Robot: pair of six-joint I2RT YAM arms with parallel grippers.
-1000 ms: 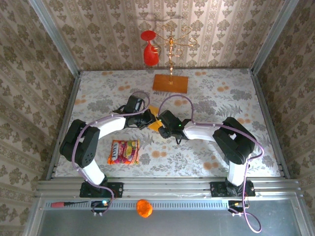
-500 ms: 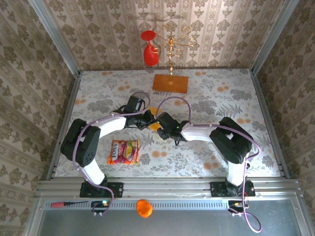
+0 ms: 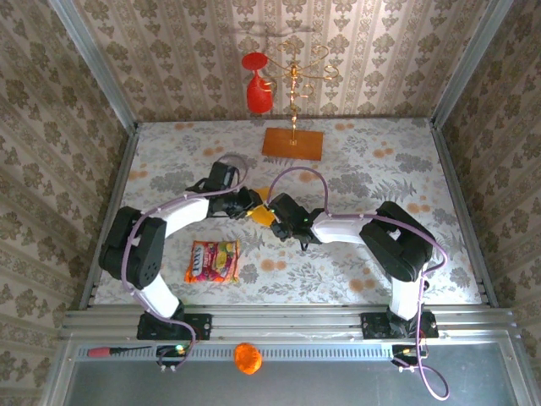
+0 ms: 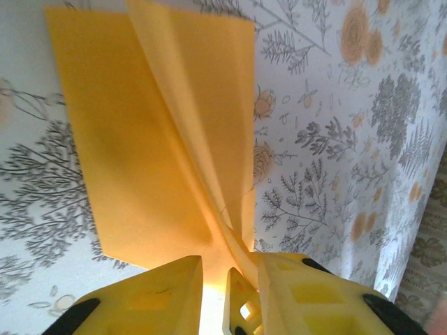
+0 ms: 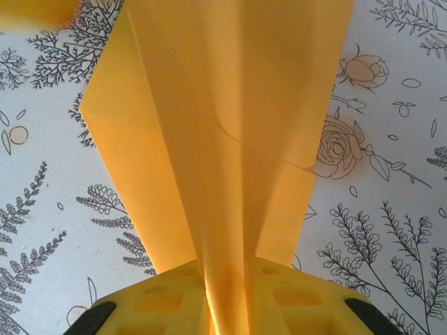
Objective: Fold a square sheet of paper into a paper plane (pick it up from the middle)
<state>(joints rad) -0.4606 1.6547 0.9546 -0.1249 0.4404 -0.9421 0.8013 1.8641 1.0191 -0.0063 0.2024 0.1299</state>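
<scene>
Observed from overhead: the thin yellow-orange paper sheet (image 3: 260,214), partly folded, lay near the middle of the floral-patterned table cover (image 3: 363,169). It sat directly between the left gripper (image 3: 249,205) and the right gripper (image 3: 275,216), which faced each other across it.

Left wrist view: the yellow-orange paper sheet (image 4: 140,139) lay mostly flat on the cover, with one raised fold running from its far edge down into the left gripper (image 4: 213,269). The jaws stood slightly parted. A lit gap showed between one finger and the fold, and the fold leaned against the opposite finger (image 4: 314,300). No clamping on the paper was evident.

Right wrist view: the yellow-orange paper sheet (image 5: 209,105) spread outward from the right gripper (image 5: 223,269), its flaps on the cover to either side. A central upright ridge ran straight down between the two fingers and filled the space between them. The jaws were still partly open around that ridge.

Elsewhere on the table, the colourful printed snack packet (image 3: 213,260) lay nearer the arm bases, well apart from the paper. The brownish-orange rectangular board with a gold stand (image 3: 292,144) stood near the far edge.
</scene>
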